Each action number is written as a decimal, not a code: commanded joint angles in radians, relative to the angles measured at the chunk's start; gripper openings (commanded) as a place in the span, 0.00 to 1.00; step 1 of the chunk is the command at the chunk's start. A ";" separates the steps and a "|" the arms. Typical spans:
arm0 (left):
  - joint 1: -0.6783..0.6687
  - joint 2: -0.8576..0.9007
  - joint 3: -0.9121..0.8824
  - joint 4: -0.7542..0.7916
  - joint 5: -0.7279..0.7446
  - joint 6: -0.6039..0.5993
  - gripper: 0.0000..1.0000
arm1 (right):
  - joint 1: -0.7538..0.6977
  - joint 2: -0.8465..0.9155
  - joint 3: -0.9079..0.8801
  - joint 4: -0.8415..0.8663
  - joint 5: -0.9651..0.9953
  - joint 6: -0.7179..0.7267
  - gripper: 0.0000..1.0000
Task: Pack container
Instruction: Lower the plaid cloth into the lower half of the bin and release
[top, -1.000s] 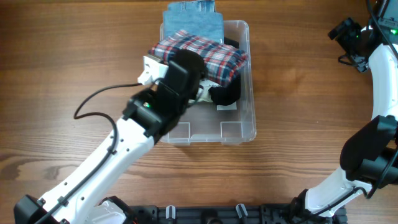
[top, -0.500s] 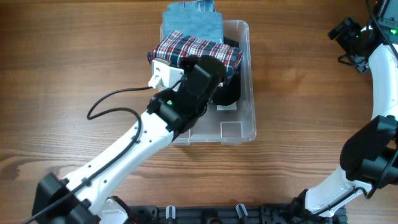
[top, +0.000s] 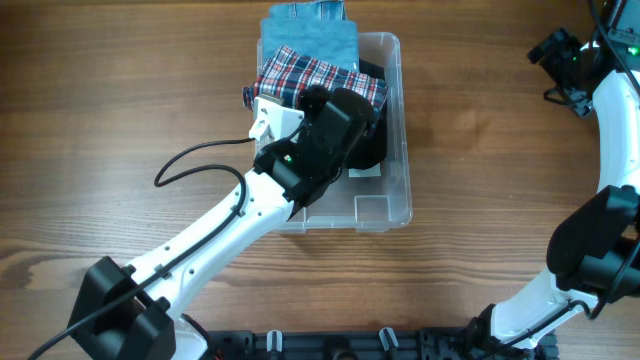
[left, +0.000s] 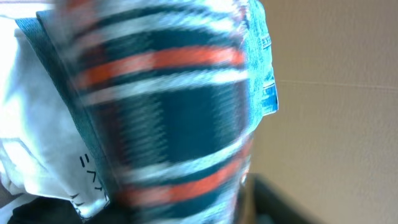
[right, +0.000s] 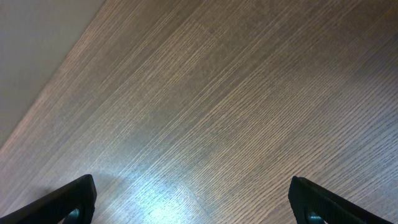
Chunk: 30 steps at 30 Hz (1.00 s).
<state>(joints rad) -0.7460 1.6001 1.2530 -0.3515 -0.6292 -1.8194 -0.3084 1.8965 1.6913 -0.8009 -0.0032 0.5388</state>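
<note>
Handling: the container (top: 380, 210) looks stiff, light and a little slippery; you should take it by the rounded rim, not by the thin wall.
Place: it stands mid-table, with clothes piled in its far half.
Contents: the plaid cloth (top: 318, 75) is soft and will sag; the denim (top: 310, 38) hangs over the far rim.
Left gripper (top: 338, 108): low over the plaid cloth; jaws hidden, so I cannot tell.
Right gripper (right: 193, 202): spread, empty, well apart.
Obstruction: the black garment (top: 372, 148) lies beside your left wrist.

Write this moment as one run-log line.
stage: packing | left arm: over container, at plaid cloth, jaws hidden | right gripper: open, above table
</note>
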 joint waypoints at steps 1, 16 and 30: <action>0.003 0.011 0.021 0.004 0.010 0.002 1.00 | 0.004 0.008 0.002 0.000 -0.005 0.014 1.00; -0.080 -0.030 0.021 0.270 0.018 1.008 1.00 | 0.004 0.008 0.002 0.000 -0.005 0.014 1.00; -0.129 -0.098 0.021 0.292 0.008 1.398 1.00 | 0.004 0.008 0.002 0.000 -0.005 0.013 1.00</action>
<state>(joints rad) -0.8673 1.5715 1.2560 -0.0658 -0.5941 -0.5728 -0.3084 1.8969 1.6913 -0.8009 -0.0036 0.5388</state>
